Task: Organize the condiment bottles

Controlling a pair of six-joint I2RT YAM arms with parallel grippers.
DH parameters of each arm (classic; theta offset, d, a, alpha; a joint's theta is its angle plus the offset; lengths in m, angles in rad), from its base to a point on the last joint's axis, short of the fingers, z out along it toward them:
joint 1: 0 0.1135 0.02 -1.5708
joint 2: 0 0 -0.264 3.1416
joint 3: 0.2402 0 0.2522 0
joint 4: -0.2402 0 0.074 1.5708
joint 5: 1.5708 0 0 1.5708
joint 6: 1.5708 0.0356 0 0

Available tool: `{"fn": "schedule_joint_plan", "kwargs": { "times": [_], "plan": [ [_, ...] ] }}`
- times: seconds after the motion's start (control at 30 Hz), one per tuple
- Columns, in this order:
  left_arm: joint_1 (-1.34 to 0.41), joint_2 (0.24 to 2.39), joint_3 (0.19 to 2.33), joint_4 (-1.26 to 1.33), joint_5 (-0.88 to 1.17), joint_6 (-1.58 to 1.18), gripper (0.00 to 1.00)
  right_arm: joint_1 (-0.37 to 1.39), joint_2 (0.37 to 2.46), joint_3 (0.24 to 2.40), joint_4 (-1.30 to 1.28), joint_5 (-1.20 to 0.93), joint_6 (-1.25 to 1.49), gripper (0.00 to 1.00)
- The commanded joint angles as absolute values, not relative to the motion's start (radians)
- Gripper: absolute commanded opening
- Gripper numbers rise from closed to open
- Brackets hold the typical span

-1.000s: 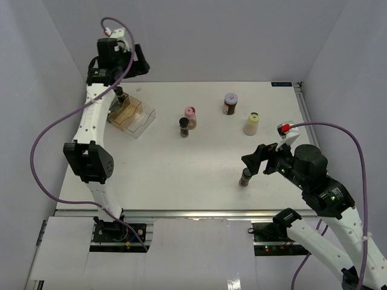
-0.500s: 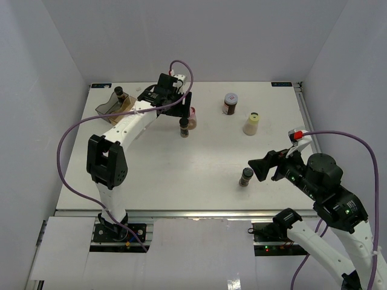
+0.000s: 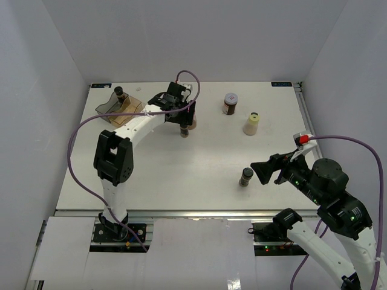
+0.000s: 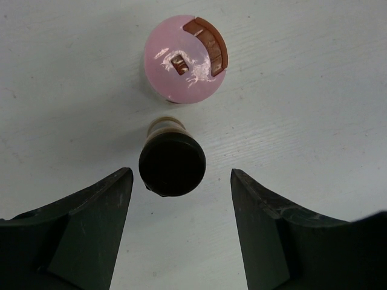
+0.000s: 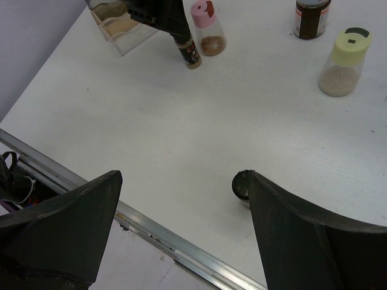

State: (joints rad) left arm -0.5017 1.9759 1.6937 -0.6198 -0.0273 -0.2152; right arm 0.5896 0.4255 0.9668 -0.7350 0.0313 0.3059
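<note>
The left fingers point(image 3: 184, 119) hang spread wide over the back middle of the table point(image 3: 181, 175), one on each side of a black-capped bottle point(image 4: 172, 164). Bare table shows between the cap and each finger, so nothing is gripped. The bottle stands upright. Just beyond it, very close, stands the pink-capped bottle point(image 4: 184, 60), with a brown tab showing on its lid.

The right fingers point(image 3: 259, 169) are also spread wide and hold nothing, high over the right middle part of the table. A second black-capped bottle point(image 3: 246, 176) stands upright below them. In the right wrist view it shows at the inner edge of one finger — but it does not touch.

Further back on the right stands the pale yellow bottle point(image 3: 251, 123). Behind it and a little to the left is the grey-lidded jar point(image 3: 230, 103) with dark contents, and the two are apart.

At the back left corner lies the clear bin point(image 3: 124, 109). A third black-capped bottle point(image 3: 120, 92) stands upright at its far end — inside a compartment or just behind the wall, I cannot tell.
</note>
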Motion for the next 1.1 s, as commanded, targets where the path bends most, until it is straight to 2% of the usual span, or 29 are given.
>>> {"fn": "schedule_joint_plan", "kwargs": {
  "times": [0.0, 0.23, 0.43, 0.5, 0.57, 0.8, 0.87, 1.07],
  "plan": [
    [-0.515, 1.973, 1.699, -0.595, -0.062, -0.227, 0.76, 0.589, 0.408, 0.975, -0.718, 0.048, 0.311, 0.90],
    [-0.522, 2.006, 1.715, -0.610, -0.104, -0.232, 0.68, 0.589, 0.403, 0.966, -0.718, 0.057, 0.310, 0.90],
    [-0.523, 2.018, 1.719, -0.620, -0.114, -0.241, 0.67, 0.589, 0.401, 0.969, -0.716, 0.070, 0.308, 0.90],
    [-0.525, 2.019, 1.720, -0.612, -0.112, -0.229, 0.63, 0.589, 0.400, 0.969, -0.713, 0.069, 0.310, 0.90],
    [-0.526, 2.019, 1.720, -0.610, -0.128, -0.218, 0.55, 0.589, 0.399, 0.964, -0.713, 0.066, 0.315, 0.90],
    [-0.528, 1.991, 1.703, -0.639, -0.175, -0.225, 0.03, 0.588, 0.397, 0.954, -0.713, 0.058, 0.328, 0.90],
    [-0.528, 1.953, 1.665, -0.632, -0.179, -0.227, 0.00, 0.589, 0.399, 0.958, -0.716, 0.058, 0.332, 0.90],
    [-0.519, 1.822, 1.548, -0.628, -0.247, -0.261, 0.00, 0.588, 0.384, 0.955, -0.733, 0.062, 0.352, 0.90]
  ]
}}
